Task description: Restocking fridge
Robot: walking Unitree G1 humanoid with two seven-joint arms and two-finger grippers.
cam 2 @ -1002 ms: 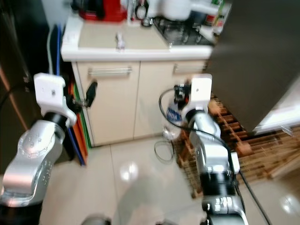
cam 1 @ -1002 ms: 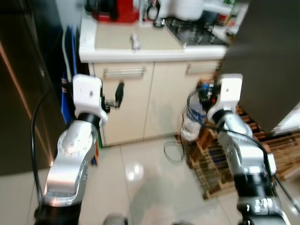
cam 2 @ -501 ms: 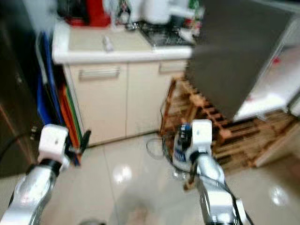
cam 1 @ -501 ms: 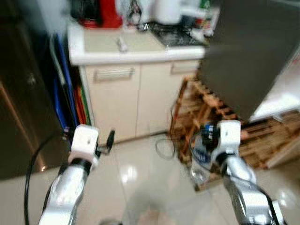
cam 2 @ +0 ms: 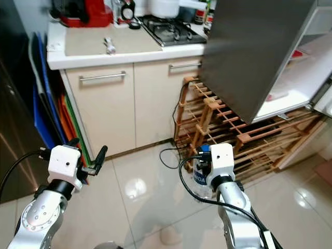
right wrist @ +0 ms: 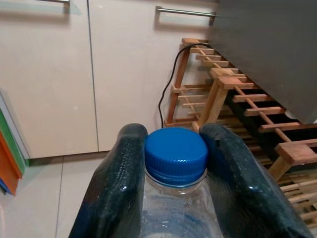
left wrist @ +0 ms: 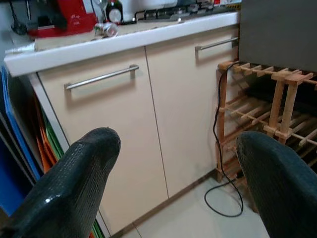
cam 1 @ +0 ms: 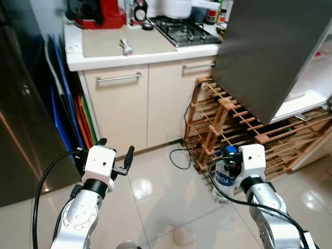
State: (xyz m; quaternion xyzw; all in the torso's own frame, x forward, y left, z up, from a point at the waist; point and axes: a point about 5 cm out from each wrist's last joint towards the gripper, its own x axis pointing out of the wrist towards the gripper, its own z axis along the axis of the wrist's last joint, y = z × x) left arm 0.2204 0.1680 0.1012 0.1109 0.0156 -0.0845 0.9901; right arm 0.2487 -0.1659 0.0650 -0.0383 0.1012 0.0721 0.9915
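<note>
My right gripper point(cam 1: 228, 154) is shut on the neck of a clear water bottle point(cam 1: 223, 179) with a blue cap point(right wrist: 176, 154) and a blue label. It holds the bottle upright, low over the tiled floor, in front of a wooden rack point(cam 1: 233, 119). The fridge's dark grey door point(cam 1: 270, 46) stands open up on the right, with a white inner shelf point(cam 1: 311, 83) behind it. My left gripper point(left wrist: 176, 148) is open with nothing in it, held toward the cream cabinet doors point(cam 1: 129, 104).
A counter point(cam 1: 104, 49) carries a gas hob point(cam 1: 184, 28) and a red appliance point(cam 1: 96, 13). Coloured boards point(cam 1: 72, 114) lean beside the cabinet, next to a dark tall panel point(cam 1: 21, 129). A black cable point(cam 1: 179, 155) lies on the glossy floor point(cam 1: 166, 207).
The camera has swung and the picture has sharpened, bringing the open fridge door and shelf into clearer view. Both arms sit lower in the picture. The bottle stays in my right gripper.
</note>
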